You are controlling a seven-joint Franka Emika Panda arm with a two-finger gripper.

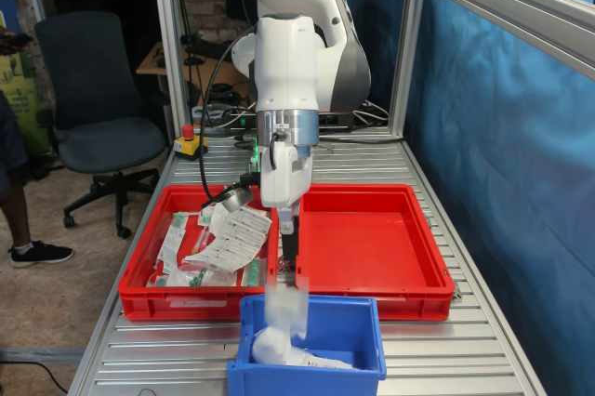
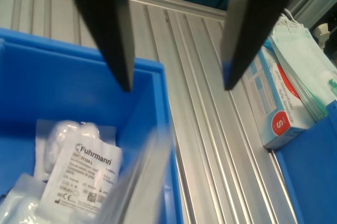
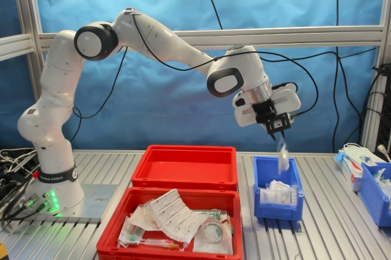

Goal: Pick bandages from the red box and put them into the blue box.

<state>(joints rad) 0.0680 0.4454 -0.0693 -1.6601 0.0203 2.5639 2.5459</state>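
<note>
My gripper is open and empty above the blue box. A white bandage packet, blurred, is in the air just below the fingers, over the blue box. More white bandage packets lie inside the blue box. The red box with the plain front wall is empty in both exterior views.
A second red tray with a pale label strip holds papers, syringes and packets. A glove box with face masks on it and another blue bin stand beyond the blue box. Aluminium frame posts edge the table.
</note>
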